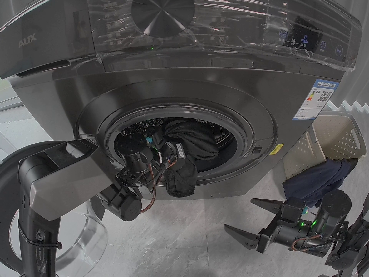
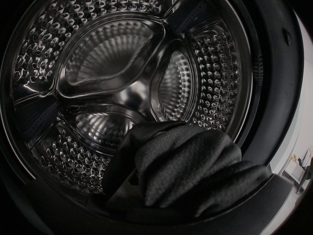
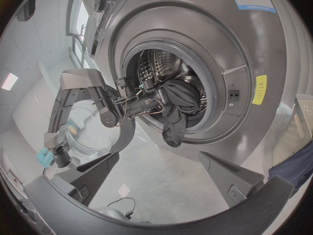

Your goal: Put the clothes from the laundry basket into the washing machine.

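Observation:
The grey washing machine point(image 1: 230, 89) stands with its round opening uncovered, and its steel drum point(image 2: 114, 66) holds part of the cloth in my left gripper. My left gripper point(image 1: 175, 151) is at the opening, shut on a black garment point(image 1: 192, 143) that bunches around its tip. Part of the cloth hangs out over the lower rim point(image 3: 172, 134), and the cloth hides the fingers point(image 2: 186, 167). My right gripper point(image 1: 238, 213) hovers open and empty above the floor, in front of the machine to the right. The beige laundry basket point(image 1: 338, 135) leans beside the machine, a navy garment point(image 1: 319, 179) draped over its edge.
The machine's glass door point(image 1: 77, 231) is swung open to the left, behind my left arm. Grey tiled floor point(image 1: 200, 235) spreads in front of the machine. The basket point(image 3: 305, 115) and navy cloth point(image 3: 293, 167) lie just right of my right gripper point(image 3: 158, 154).

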### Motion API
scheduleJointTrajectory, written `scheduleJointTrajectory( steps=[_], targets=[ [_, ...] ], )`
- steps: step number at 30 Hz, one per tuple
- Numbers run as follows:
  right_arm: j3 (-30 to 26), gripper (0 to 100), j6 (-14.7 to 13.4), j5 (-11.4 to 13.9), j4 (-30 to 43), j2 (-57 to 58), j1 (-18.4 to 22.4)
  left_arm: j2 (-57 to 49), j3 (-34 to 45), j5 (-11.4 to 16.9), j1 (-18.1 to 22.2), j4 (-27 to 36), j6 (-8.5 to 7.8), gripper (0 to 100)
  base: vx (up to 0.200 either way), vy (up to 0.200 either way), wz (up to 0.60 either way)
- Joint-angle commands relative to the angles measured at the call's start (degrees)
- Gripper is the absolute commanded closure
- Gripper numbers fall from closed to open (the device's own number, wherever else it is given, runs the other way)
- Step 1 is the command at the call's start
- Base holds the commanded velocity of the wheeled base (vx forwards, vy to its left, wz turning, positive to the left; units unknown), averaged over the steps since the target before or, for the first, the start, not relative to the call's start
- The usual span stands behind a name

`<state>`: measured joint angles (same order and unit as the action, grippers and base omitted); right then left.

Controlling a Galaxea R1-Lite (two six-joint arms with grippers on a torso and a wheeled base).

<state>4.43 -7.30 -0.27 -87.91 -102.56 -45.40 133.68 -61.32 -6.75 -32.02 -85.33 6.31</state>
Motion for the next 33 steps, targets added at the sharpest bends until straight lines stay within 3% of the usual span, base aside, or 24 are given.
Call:
scheduleJointTrajectory(
  steps=[1,9,22,33],
  targets=[
    [1.0,0,0.1,-3.9,0.0,-0.5,0.0,1.7,-3.5,0.0,0.3,1.4,0.01,100,0.000,0.000,0.00],
    [4.3,0,-1.8,-11.3,0.4,-1.5,0.3,2.0,-8.8,-0.2,1.7,5.3,0.28,100,0.000,0.000,0.00],
    [4.4,0,-1.9,-10.9,0.4,-1.9,-0.4,9.0,-20.2,-3.7,3.2,6.7,-0.16,100,0.000,0.000,0.00],
    [4.5,0,-2.5,-10.6,0.4,-2.0,-0.4,15.4,-40.1,-3.7,3.7,17.8,0.10,100,0.000,0.000,0.00]
  ],
)
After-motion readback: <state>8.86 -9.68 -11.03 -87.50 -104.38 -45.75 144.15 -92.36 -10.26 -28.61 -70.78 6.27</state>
